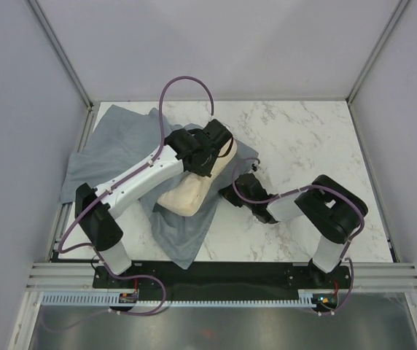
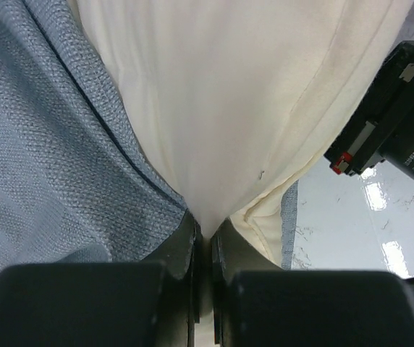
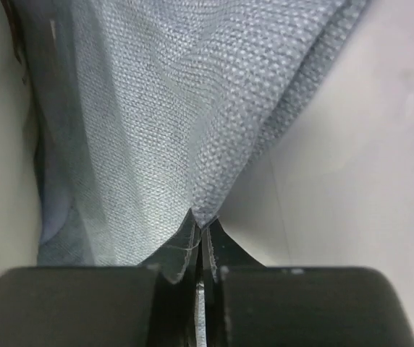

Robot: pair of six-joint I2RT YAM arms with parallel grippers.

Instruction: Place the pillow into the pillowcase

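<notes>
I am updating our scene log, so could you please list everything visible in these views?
pillow: one, cream, left of the table's centre, lying on the pillowcase
pillowcase: one, grey-blue, spread over the table's left side
table: one, white marble, centre
walls: pale grey, on three sides of the table
base rail: one, black, near edge
cables: two, purple, one on each arm
left arm: one, white and black, reaching over the pillow
right arm: one, white and black, bent towards the pillow
left gripper: one, black, shut on the pillow
right gripper: one, black, shut on the pillowcase
</notes>
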